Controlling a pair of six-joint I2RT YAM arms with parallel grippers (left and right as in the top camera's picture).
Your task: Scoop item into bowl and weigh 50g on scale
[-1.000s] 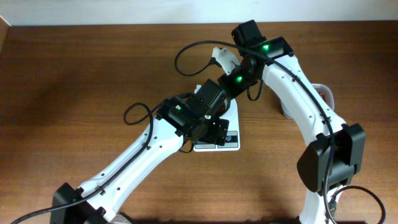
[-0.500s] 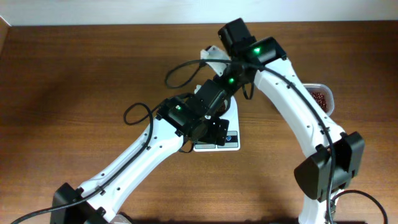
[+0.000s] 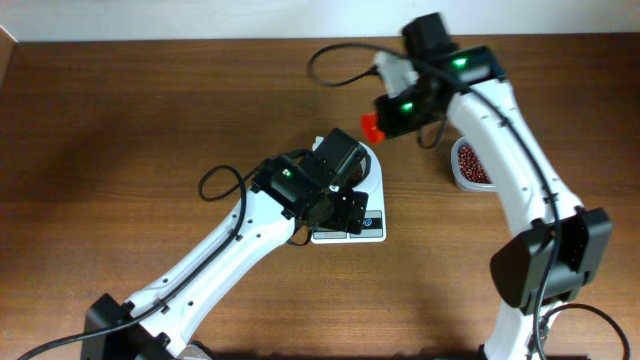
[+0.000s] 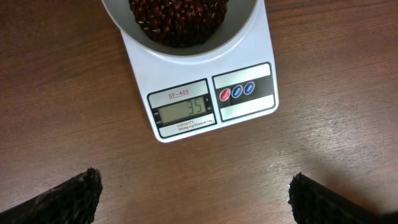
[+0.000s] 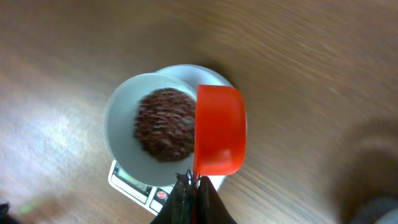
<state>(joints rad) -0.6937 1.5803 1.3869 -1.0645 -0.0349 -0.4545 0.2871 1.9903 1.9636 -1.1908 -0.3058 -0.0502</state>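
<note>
The white scale [image 4: 205, 99] lies on the table and its display reads 35; it also shows in the overhead view [image 3: 372, 228]. The white bowl [image 4: 242, 28] stands on it with a heap of dark red-brown beans [image 4: 177, 18]; the right wrist view shows the bowl [image 5: 121, 127] and beans [image 5: 165, 124] too. My right gripper [image 5: 196, 183] is shut on the handle of an orange-red scoop [image 5: 219, 130], held above and to the right of the bowl, seen overhead [image 3: 372, 126]. My left gripper [image 4: 196, 196] is open and empty, above the front part of the scale.
A clear plastic tub [image 3: 470, 165] with more beans stands right of the scale, under my right arm. My left arm [image 3: 300, 190] covers most of the bowl and scale from above. The table's far edge meets a white wall.
My right gripper with the scoop swung from over the bowl to the right, towards the tub. The left arm has not moved.
</note>
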